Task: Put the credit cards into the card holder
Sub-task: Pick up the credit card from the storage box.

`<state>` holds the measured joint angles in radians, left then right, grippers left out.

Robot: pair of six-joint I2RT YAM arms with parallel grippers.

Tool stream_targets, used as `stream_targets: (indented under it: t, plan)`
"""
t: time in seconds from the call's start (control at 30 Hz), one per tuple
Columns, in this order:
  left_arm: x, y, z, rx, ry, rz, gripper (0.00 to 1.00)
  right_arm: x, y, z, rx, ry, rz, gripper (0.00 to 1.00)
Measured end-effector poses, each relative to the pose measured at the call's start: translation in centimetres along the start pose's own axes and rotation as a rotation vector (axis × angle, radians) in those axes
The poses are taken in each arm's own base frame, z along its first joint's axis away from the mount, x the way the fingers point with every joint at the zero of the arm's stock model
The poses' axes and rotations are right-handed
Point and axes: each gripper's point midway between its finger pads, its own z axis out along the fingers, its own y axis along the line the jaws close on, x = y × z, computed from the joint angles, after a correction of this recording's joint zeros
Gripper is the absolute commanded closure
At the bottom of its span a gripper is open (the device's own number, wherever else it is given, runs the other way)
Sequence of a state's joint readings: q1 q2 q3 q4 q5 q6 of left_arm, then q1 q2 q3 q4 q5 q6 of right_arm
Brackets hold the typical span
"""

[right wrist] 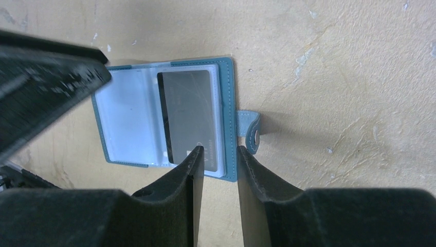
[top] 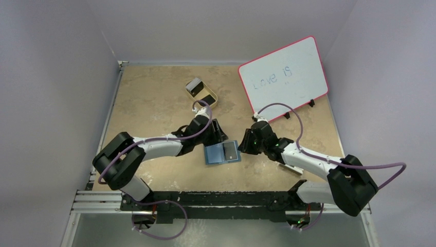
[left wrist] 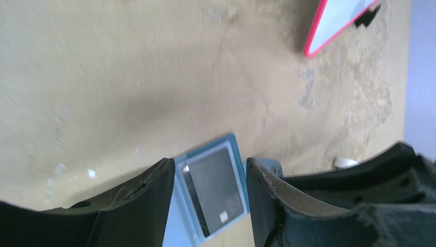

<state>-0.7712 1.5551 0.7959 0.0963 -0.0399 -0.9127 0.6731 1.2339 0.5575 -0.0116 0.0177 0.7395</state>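
Note:
The teal-blue card holder (top: 215, 154) lies open on the table between my two grippers. A dark credit card (top: 231, 152) sits in its right-hand clear sleeve. The card holder (right wrist: 229, 103), the card (right wrist: 187, 113) and the small tab (right wrist: 252, 128) show in the right wrist view. My right gripper (right wrist: 218, 154) is narrowly open and empty, just over the holder's right edge. My left gripper (left wrist: 211, 170) is open and empty, above the holder (left wrist: 175, 226) and the card (left wrist: 216, 188). Two more cards, a pale one (top: 194, 86) and a black one (top: 206, 99), lie in the tan tray.
The tan oval tray (top: 215, 102) stands behind the left gripper. A pink-framed whiteboard (top: 285, 77) leans at the back right. A small white object (top: 285, 167) lies under the right arm. A left finger (right wrist: 51, 77) hangs over the holder's left half.

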Motion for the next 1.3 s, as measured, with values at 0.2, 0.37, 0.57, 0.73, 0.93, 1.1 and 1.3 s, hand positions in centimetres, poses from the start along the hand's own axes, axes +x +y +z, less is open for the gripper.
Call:
stream_targets:
  t: [0.2, 0.37, 0.57, 0.73, 0.93, 1.1, 1.3]
  plan:
    - [-8.2, 0.8, -1.5, -0.146, -0.096, 0.176, 0.48, -2.2, 1.5, -1.7, -0.059, -0.083, -0.052, 0.67]
    - [-16.2, 4.5, -3.2, -0.338, -0.188, 0.3, 0.45, -4.2, 2.8, -2.7, -0.092, -0.146, -0.093, 0.67]
    - [-20.8, 6.8, -2.1, -0.504, -0.187, 0.483, 0.39, -4.8, 3.3, -3.2, -0.108, -0.164, -0.114, 0.67]
    - [-23.1, 8.3, 1.1, -0.607, -0.136, 0.628, 0.36, -4.8, 3.3, -3.2, -0.109, -0.165, -0.117, 0.67]
    - [-24.6, 10.6, 4.4, -0.695, -0.075, 0.729, 0.34, -5.3, 3.7, -3.7, -0.104, -0.166, -0.122, 0.67]
    - [-25.2, 12.9, 5.9, -0.767, -0.031, 0.774, 0.33, -5.9, 4.1, -4.0, -0.107, -0.177, -0.119, 0.67]
    - [-25.9, 14.1, 6.8, -0.79, -0.016, 0.792, 0.33, -5.6, 3.6, -4.0, -0.087, -0.167, -0.112, 0.67]
